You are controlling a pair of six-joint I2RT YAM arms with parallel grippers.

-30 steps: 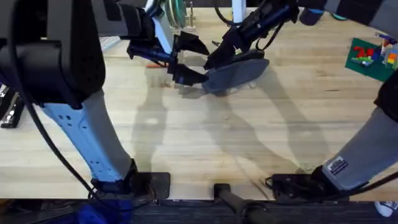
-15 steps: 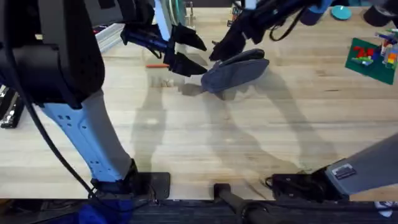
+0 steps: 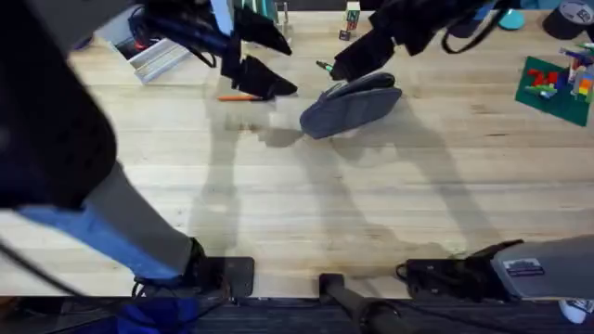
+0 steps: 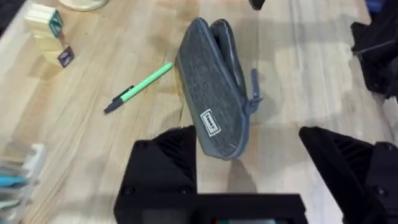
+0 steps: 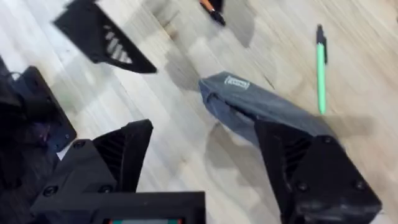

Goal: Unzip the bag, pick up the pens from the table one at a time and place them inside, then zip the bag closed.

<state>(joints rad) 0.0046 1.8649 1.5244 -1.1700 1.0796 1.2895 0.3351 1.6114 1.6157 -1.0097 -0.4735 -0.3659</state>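
Note:
The grey-blue bag (image 3: pixel 351 104) lies on the table (image 3: pixel 297 204), tilted, toward the far middle. Its zipper pull (image 4: pixel 254 94) hangs near the end facing my left gripper, and the opposite end looks slightly parted. Left of it lies the orange pen (image 3: pixel 237 96); the green pen (image 3: pixel 325 67) lies just behind it. My left gripper (image 3: pixel 260 63) hovers open above the bag's left end, with nothing between its fingers (image 4: pixel 165 171). My right gripper (image 3: pixel 371 51) hangs open over the far side of the bag (image 5: pixel 261 109), with the green pen (image 5: pixel 321 62) beyond.
A green plate with coloured bricks (image 3: pixel 552 88) sits at the far right. Small wooden blocks (image 3: pixel 353 19) stand behind the bag, also seen as blocks (image 4: pixel 46 28). A clear tray (image 3: pixel 148 56) is at the far left. Bare planks fill the near half.
Both grippers have pulled away from the bag's ends, up and toward the far side. The bag now lies free and has barely shifted.

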